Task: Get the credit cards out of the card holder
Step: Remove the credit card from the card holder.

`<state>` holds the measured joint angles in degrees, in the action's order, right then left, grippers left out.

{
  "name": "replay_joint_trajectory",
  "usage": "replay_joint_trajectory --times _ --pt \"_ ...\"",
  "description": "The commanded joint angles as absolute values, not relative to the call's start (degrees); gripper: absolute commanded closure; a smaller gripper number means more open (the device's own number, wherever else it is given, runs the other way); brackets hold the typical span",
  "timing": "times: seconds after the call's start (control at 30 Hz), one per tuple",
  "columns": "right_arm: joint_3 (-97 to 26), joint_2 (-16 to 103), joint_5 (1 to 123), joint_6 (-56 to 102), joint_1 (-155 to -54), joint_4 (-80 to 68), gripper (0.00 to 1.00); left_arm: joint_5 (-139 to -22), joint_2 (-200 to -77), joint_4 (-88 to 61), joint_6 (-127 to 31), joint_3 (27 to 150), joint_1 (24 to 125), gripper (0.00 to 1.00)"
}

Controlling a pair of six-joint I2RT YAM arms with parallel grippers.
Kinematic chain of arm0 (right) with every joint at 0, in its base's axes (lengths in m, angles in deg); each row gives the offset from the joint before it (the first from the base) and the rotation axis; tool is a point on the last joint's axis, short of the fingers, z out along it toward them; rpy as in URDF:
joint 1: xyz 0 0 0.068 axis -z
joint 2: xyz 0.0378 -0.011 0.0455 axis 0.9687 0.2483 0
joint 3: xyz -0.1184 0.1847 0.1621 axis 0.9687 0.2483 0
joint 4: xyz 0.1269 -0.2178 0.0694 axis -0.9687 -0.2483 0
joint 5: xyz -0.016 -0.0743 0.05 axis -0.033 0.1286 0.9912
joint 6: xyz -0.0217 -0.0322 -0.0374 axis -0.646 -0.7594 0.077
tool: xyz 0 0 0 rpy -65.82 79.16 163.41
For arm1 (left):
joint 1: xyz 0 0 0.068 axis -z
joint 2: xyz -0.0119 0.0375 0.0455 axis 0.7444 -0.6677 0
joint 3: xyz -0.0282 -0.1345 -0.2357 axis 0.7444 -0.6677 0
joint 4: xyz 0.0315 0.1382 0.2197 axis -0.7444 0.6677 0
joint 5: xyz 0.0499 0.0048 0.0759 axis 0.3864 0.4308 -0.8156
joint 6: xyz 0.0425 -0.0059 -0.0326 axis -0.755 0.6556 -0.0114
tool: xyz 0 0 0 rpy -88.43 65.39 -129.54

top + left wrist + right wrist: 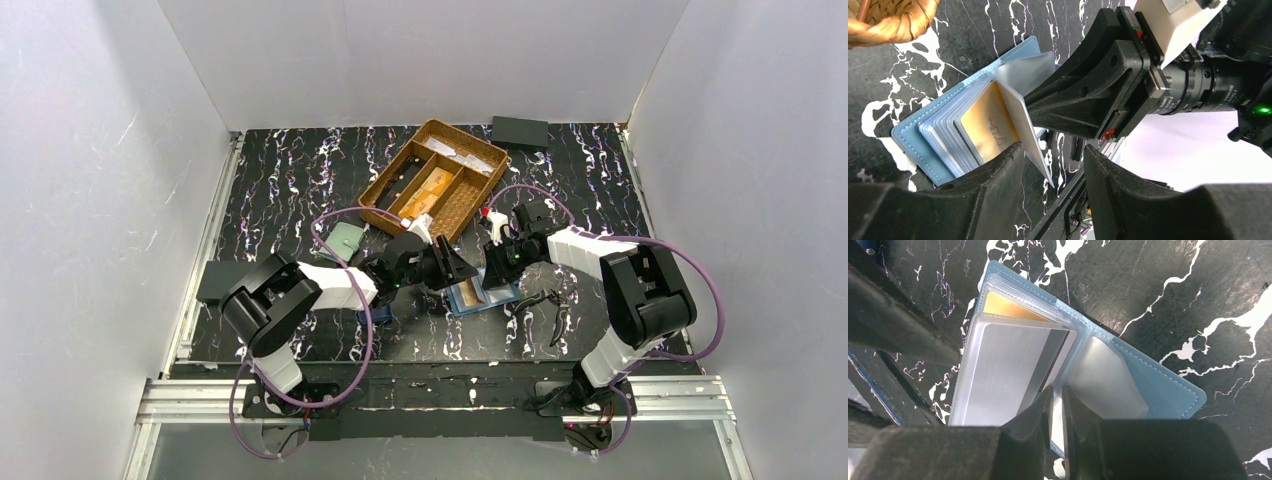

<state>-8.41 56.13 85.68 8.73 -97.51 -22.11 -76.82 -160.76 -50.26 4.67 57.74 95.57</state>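
The light blue card holder (480,297) lies open on the marbled table between both arms. Its clear sleeves fan out, and an orange-gold credit card (985,125) shows in one of them (1008,307). My right gripper (1057,405) is shut against a raised clear sleeve (1008,370), which holds a grey card with a dark stripe. My left gripper (1053,170) is open, facing the holder (913,130). The raised sleeve's lower corner (1040,160) hangs between its fingers, close to the left one. The right gripper's black fingers (1083,95) fill that view's middle.
A wicker basket (432,180) with compartments sits behind the holder, orange cards inside it. A pale green wallet (345,240) and a navy wallet (380,315) lie by the left arm. A black box (519,131) is at the back right. A dark plier-like tool lies near the right arm.
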Motion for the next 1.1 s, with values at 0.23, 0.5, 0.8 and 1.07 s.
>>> replay_joint_trajectory --times 0.23,0.5,0.8,1.07 --pt "-9.19 56.60 84.73 7.96 -98.07 -22.52 0.78 -76.72 -168.62 -48.04 8.03 63.51 95.80 0.61" --pt "-8.69 49.43 86.20 4.50 -97.97 -24.32 0.63 -77.49 -167.65 -42.93 10.32 64.77 95.94 1.00" --pt "-5.12 37.31 96.81 -1.89 -98.32 -27.97 0.32 -92.28 -156.46 -14.19 22.02 65.89 102.04 1.00" --pt "-7.37 36.55 100.52 -6.61 -101.09 -32.52 0.15 -102.38 -159.73 18.33 28.31 83.09 103.92 0.93"
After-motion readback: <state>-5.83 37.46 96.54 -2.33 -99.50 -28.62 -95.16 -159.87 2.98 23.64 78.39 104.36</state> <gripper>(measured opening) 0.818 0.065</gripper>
